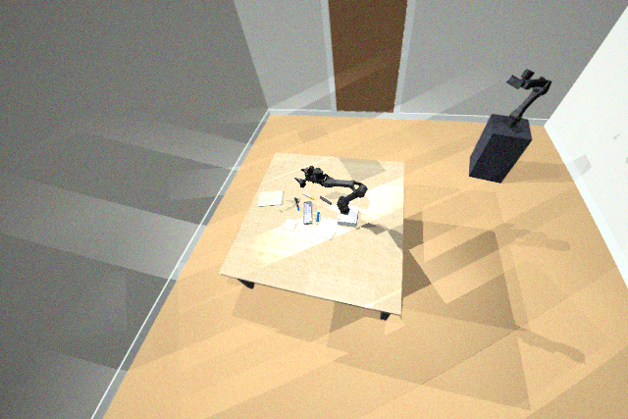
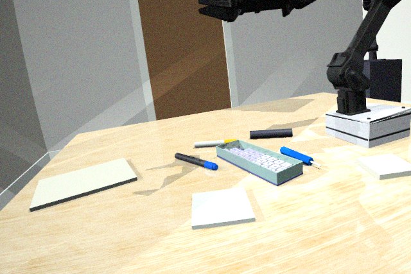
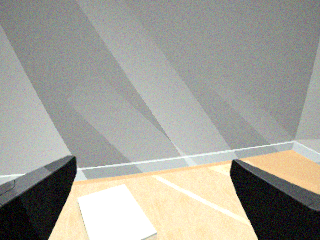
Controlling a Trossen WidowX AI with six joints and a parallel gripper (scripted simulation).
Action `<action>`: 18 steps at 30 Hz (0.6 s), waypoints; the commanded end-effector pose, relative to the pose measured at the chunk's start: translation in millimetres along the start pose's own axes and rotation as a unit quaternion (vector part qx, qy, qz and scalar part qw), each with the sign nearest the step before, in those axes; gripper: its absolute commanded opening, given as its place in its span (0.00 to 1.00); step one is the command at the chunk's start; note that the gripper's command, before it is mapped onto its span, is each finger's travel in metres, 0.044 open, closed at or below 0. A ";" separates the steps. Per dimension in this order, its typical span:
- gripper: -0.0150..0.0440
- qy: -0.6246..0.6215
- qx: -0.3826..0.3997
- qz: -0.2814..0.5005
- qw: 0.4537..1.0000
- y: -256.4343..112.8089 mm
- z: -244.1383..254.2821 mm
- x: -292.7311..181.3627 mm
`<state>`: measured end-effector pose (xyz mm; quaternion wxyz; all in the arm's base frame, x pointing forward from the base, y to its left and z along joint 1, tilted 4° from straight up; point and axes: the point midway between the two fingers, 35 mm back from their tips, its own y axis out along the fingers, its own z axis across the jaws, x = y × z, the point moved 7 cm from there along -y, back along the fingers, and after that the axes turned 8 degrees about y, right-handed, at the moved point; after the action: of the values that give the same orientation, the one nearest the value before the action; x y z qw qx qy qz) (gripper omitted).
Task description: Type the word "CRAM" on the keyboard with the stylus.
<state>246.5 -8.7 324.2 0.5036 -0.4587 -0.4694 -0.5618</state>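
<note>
The keyboard (image 1: 307,213) (image 2: 259,158) has pale keys inside a raised teal case and lies on the desk. The stylus (image 1: 318,216) (image 2: 296,155), with a blue body and a thin pale tip, lies on the desk beside the keyboard, on the side toward the robot base. My gripper (image 1: 299,175) (image 2: 199,4) (image 3: 155,165) is open and empty, high above the desk and pointing away from the base. The wrist view shows neither the keyboard nor the stylus.
A black marker with a blue end (image 2: 196,160), a white and yellow marker (image 2: 212,143) and a dark cylinder (image 2: 271,133) lie around the keyboard. A large pale pad (image 2: 83,183) (image 3: 115,215) and white pads (image 2: 222,208) (image 2: 384,165) lie farther out.
</note>
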 end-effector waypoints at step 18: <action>0.25 -0.083 0.071 0.535 0.838 30.6 96.2 -182.4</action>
<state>299.4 89.6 184.8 0.7090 -0.6180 -0.2699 -0.2065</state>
